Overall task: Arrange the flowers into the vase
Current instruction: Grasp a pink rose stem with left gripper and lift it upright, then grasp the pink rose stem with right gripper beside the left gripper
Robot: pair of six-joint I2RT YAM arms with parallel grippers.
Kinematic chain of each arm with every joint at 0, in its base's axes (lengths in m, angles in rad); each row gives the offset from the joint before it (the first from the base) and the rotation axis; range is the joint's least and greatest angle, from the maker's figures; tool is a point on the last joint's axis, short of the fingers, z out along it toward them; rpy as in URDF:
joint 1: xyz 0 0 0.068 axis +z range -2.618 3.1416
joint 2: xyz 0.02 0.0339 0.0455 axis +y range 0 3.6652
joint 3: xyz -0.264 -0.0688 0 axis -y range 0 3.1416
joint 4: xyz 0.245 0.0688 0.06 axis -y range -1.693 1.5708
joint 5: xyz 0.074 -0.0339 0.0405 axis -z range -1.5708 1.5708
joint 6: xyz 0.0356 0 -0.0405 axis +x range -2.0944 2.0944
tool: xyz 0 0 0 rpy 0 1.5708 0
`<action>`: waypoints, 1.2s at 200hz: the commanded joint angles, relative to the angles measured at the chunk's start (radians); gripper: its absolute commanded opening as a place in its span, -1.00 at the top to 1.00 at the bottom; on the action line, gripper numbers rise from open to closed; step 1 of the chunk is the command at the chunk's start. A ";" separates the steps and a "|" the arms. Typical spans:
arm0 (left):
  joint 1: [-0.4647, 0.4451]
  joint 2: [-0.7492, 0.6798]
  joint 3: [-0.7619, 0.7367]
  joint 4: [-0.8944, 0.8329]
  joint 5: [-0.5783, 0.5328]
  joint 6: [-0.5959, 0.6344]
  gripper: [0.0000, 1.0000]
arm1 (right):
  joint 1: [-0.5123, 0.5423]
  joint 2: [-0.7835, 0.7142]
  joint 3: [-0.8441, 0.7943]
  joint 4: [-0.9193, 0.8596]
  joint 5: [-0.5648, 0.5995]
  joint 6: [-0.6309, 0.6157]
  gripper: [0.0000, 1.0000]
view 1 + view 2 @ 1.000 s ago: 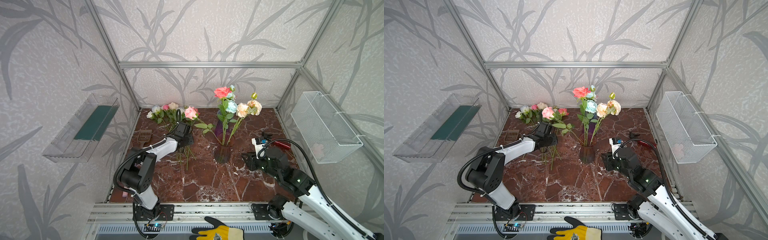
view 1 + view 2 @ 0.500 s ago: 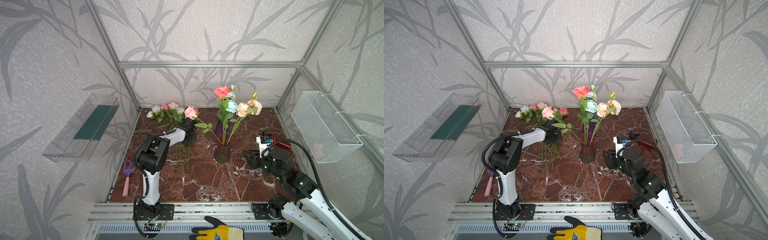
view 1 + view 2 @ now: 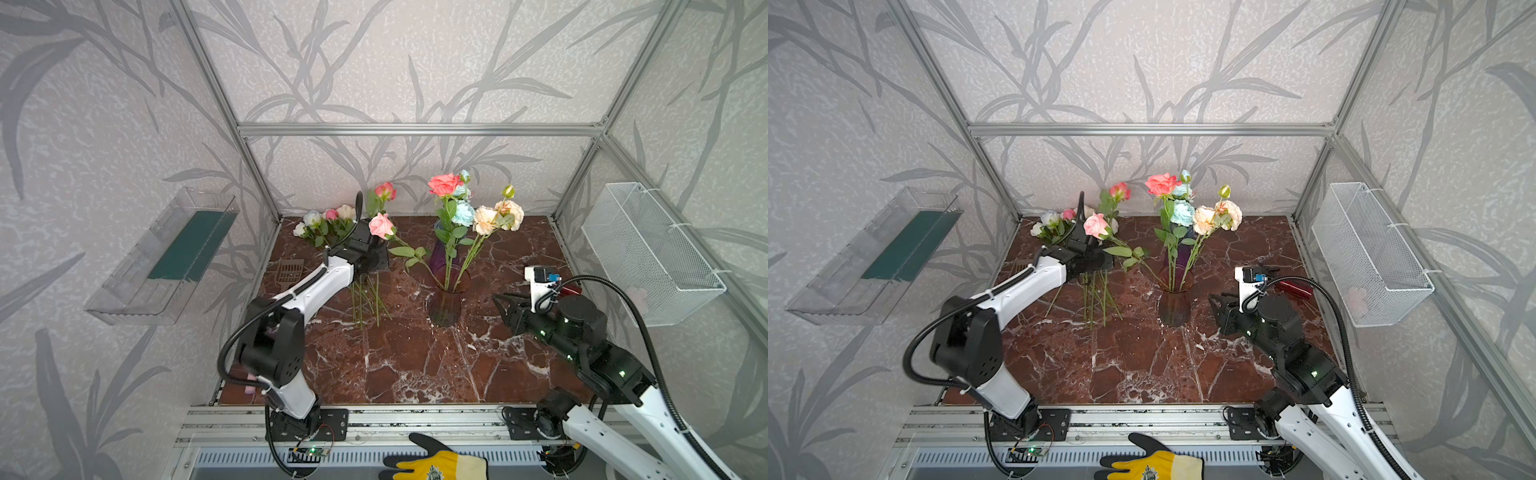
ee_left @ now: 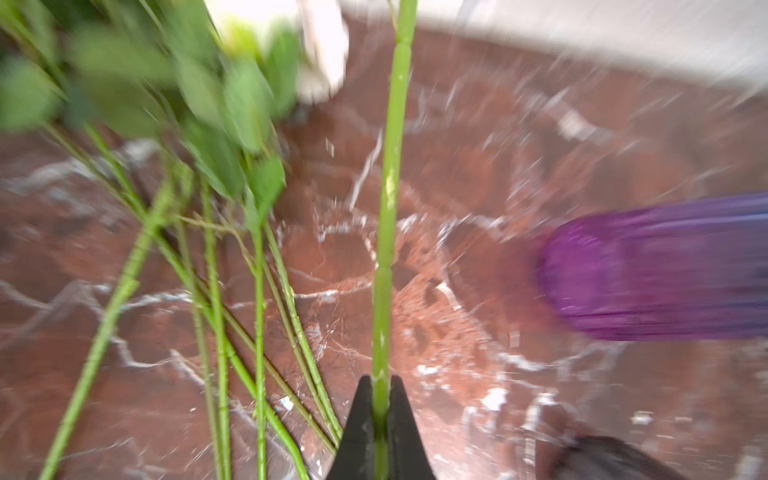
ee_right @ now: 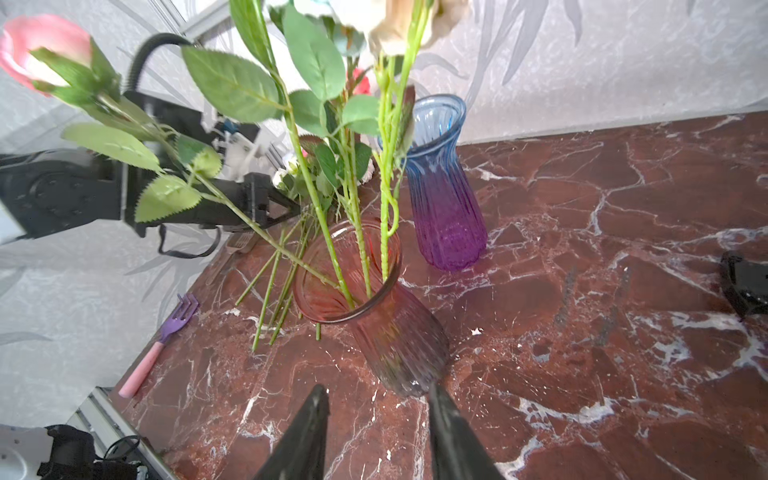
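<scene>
**Left hand**: closed tight on one green stem. The stem leaves the fingertips in a straight line, and its head lies outside the wrist view. In a top view, the coral rose at 12 o'clock from this hand appears to be that head. The long axis therefore runs roughly 6 to 12 o'clock, near upright. The cut end shows below the hand.

**Vase**: stands upright on the counter, at about 4 o'clock from the left hand and apart from it. It already holds several flowers. One of them, a pink rose, leans out toward 10 o'clock and ends just beside the left hand.

**Loose flowers**: lie on the counter, heads at 10 o'clock from the left hand, bare stems at 6 o'clock.

**Right hand**: fingers apart, holding nothing, near the vase at its 3 o'clock and aimed at the base. It is the nearer hand to the vase, but the left carries the stem.

**Second vase**: blue and purple, just behind the first at 12 o'clock.

**Coming move (judgement)**: hold the stem up while the right hand reaches across to take it, then let go with the left. The leaning pink rose crosses that path.
</scene>
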 commanded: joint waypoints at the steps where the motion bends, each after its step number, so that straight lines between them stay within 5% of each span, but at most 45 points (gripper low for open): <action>1: 0.005 -0.230 -0.103 0.012 -0.073 -0.053 1.00 | -0.005 -0.014 0.050 -0.018 -0.008 0.025 0.19; 33: 0.004 -0.604 -0.292 0.088 -0.086 -0.043 1.00 | -0.003 0.014 0.099 -0.019 -0.081 0.070 0.17; 97: 0.001 -1.125 -0.440 0.129 0.192 0.035 1.00 | -0.001 0.109 0.278 -0.027 -0.250 0.106 0.06; 132: 0.000 -1.151 -0.332 0.045 0.363 0.062 1.00 | 0.024 0.208 0.428 -0.013 -0.327 0.103 0.02; 187: -0.002 -1.041 -0.266 0.172 0.523 -0.048 1.00 | 0.259 0.425 0.606 0.069 -0.175 0.027 0.03; 240: -0.077 -0.925 -0.261 0.254 0.484 -0.083 1.00 | 0.374 0.643 0.731 0.247 -0.182 0.022 0.03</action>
